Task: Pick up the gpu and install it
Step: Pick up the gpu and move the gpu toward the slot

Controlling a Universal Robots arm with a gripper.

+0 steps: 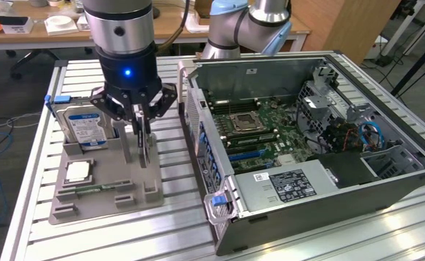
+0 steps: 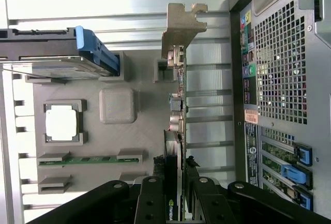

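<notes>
Jaws clamped on both faces of the gpu (image 2: 176,125) (it stands on edge) on the gray holder (image 1: 99,202).

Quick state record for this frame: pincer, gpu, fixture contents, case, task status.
pincer: closed on the top edge of the gpu
gpu pose: upright, edge-on, over the grey fixture; cannot tell whether it has left its slot
fixture also holds: hard drive, processor, memory stick
computer case: side open, motherboard exposed, on the exterior view's right of the fixture
install: not yet done
</notes>
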